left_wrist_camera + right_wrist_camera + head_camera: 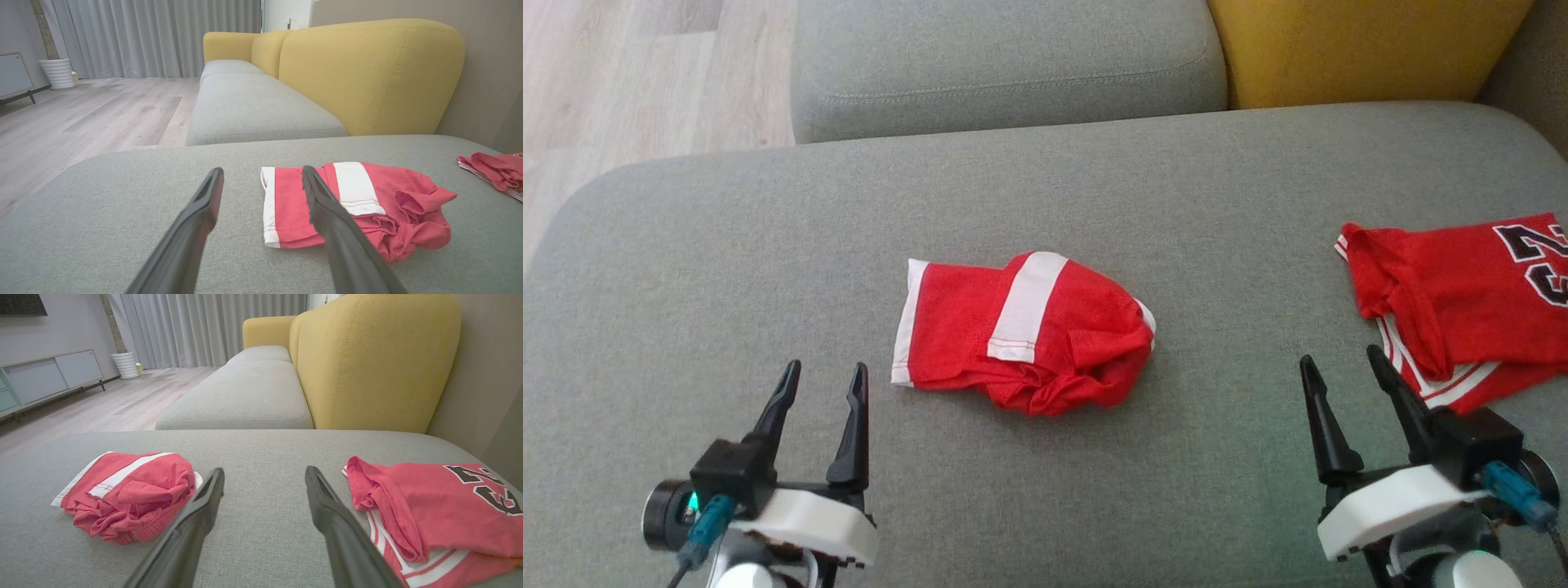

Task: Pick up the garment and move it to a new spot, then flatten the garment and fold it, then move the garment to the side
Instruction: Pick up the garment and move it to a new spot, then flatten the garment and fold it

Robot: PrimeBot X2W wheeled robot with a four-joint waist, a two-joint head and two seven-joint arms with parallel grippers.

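Observation:
A crumpled red garment (1086,327) with white stripes lies bunched in the middle of the grey cushion (768,245). It also appears in the left wrist view (408,192) and the right wrist view (139,486). My left gripper (826,367) hovers open at the lower left, just short of the garment's left hem, with nothing between its fingers (262,170). At the lower right my right gripper (1340,355) is open and empty too (264,470), well right of the garment.
A second red garment, a jersey with black numbers (1462,294) (429,498), lies at the cushion's right edge, close to the right gripper's fingers. Behind are another grey seat cushion (1005,65) and a yellow backrest (1356,49). Wooden floor (621,73) lies at the far left.

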